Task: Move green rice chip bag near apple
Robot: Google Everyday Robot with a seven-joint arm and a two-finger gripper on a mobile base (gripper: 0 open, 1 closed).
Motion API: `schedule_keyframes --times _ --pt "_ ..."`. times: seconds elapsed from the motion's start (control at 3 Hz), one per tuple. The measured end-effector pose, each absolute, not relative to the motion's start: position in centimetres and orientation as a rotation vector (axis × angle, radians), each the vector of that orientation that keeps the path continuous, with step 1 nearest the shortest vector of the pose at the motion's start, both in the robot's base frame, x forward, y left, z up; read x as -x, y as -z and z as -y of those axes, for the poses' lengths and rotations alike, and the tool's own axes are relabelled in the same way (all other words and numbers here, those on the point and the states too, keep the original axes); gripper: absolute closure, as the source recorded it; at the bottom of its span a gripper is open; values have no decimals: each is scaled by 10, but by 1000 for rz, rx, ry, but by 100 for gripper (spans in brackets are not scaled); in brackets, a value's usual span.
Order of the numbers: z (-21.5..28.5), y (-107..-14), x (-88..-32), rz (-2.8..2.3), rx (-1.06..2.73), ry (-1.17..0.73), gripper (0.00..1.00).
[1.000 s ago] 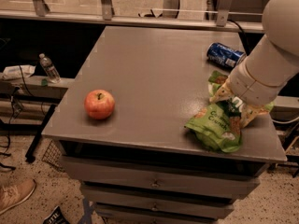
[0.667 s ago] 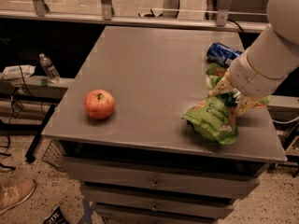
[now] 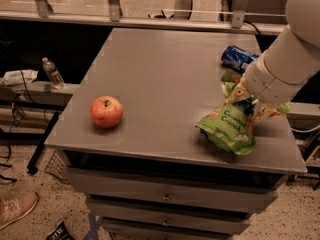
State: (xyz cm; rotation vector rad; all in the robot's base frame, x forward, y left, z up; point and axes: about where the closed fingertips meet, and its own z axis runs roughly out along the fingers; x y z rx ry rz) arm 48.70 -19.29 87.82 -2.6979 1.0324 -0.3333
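Observation:
The green rice chip bag point(image 3: 227, 129) lies crumpled at the right front of the grey table point(image 3: 160, 69), its "Coconut Crunch" lettering facing up. My gripper point(image 3: 248, 104) comes in from the right on a white arm and is shut on the bag's upper end, its tan fingers point(image 3: 235, 93) on either side of the pouch. The bag's lower end touches or hangs just over the table. The red-orange apple point(image 3: 106, 111) stands at the left front of the table, far from the bag.
A blue soda can point(image 3: 239, 58) lies on its side at the right rear, just behind my arm. The table's front edge is close below the bag. A water bottle point(image 3: 52, 73) stands on a low shelf to the left. A shoe point(image 3: 15, 209) is on the floor.
The bag has shifted a little to the left and away from the front edge, held in my gripper. The apple and the can have not moved.

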Motion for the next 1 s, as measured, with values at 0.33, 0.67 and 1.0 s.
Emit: schedule_keyframes --times 0.33,0.67,1.0 --pt "181 -883 -491 -955 2730 358 100" --pt "155 -905 -497 -767 2781 433 100" --pt "133 -920 -500 -610 2814 479 100"
